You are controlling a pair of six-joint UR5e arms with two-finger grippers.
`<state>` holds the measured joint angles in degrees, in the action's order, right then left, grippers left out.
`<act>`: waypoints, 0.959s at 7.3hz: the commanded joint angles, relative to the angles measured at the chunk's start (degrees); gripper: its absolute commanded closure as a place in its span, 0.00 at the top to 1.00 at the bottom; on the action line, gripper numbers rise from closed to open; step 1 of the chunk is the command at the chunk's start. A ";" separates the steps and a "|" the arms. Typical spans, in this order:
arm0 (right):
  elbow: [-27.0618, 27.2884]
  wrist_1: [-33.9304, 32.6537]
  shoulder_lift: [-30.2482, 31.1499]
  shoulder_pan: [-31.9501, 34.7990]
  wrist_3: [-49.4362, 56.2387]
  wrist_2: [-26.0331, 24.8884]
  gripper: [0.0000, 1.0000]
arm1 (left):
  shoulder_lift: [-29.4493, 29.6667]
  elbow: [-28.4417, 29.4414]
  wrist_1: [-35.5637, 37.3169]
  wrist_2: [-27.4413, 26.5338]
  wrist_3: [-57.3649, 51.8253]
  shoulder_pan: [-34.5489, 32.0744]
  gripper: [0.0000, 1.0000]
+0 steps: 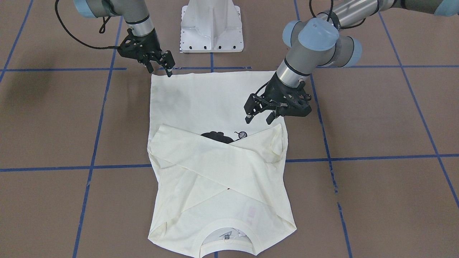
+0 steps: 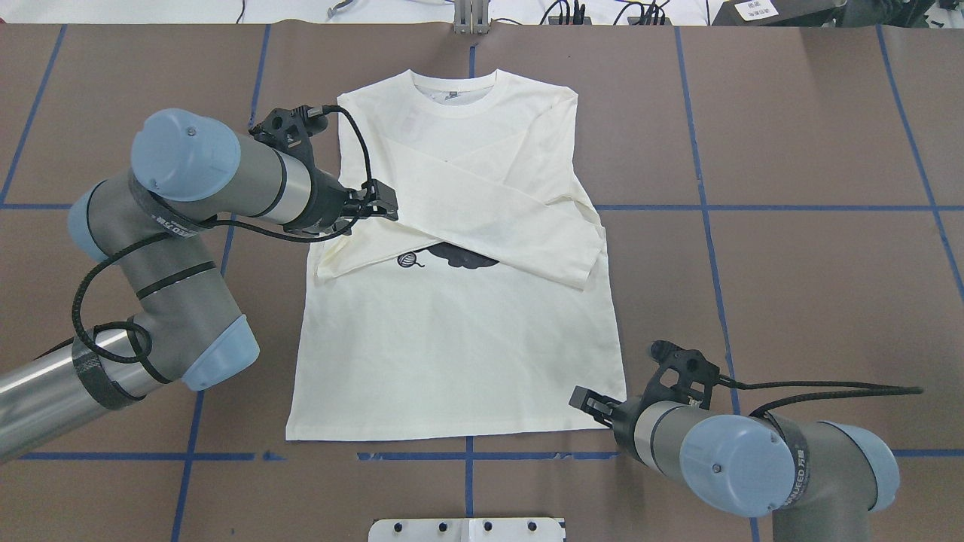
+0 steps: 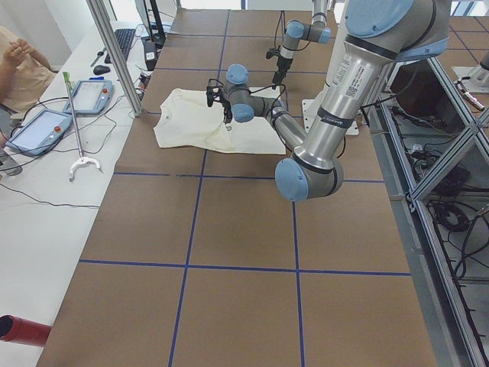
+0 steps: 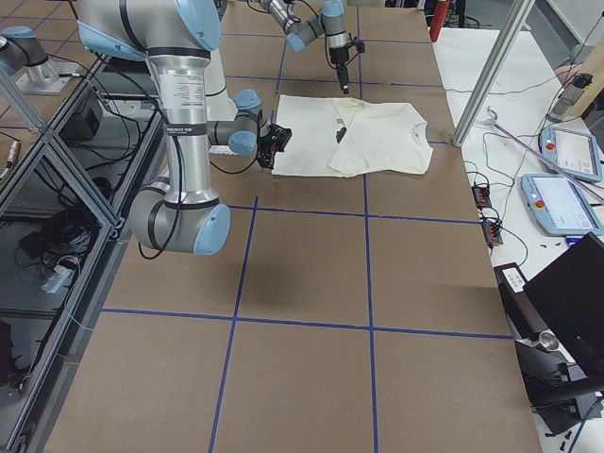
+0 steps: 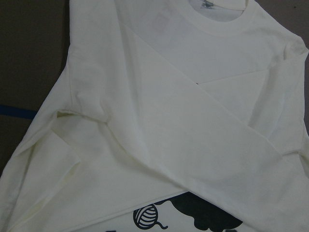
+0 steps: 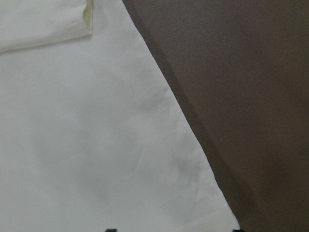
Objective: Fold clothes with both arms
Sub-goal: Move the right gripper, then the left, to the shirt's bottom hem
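Note:
The cream-white shirt [image 1: 215, 104] lies flat and print side up on the brown table, its collar away from the robot. Both sleeves are folded crosswise over the chest and cover most of the black cat print [image 1: 217, 137]; the yarn ball [image 2: 407, 260] shows. My left gripper [image 1: 259, 120] is open and empty, just above the shirt's side by the folded sleeve end; it also shows in the overhead view [image 2: 385, 203]. My right gripper [image 1: 159, 71] is open at the hem corner nearest the robot [image 2: 584, 403]. The right wrist view shows that corner [image 6: 212, 203].
The white pedestal base [image 1: 211, 25] stands just behind the hem. Blue tape lines [image 1: 89, 167] cross the table. A side bench with tablets [image 3: 46, 122] and an aluminium post [image 3: 114, 53] lie beyond the collar end.

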<state>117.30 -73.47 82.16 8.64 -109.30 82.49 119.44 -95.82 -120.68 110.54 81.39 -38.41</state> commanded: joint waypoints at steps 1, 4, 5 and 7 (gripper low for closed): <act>0.38 -5.43 -0.16 -0.82 -0.30 -1.28 0.55 | 0.00 0.19 -0.17 -0.06 0.09 0.09 0.82; 0.21 -5.72 0.90 -0.64 -0.12 -1.20 0.09 | 0.00 0.28 -0.17 -0.06 0.09 0.09 0.82; 0.21 -6.85 1.16 -0.73 -0.12 -1.20 0.00 | 0.00 0.28 -0.17 -0.06 0.00 0.09 0.83; 0.47 -7.21 0.90 -0.82 -0.12 -1.11 0.00 | 0.09 0.11 -0.08 -0.15 0.18 0.09 0.83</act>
<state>117.57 -80.46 83.13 7.83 -109.43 81.32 119.46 -95.58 -120.83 110.42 81.47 -38.32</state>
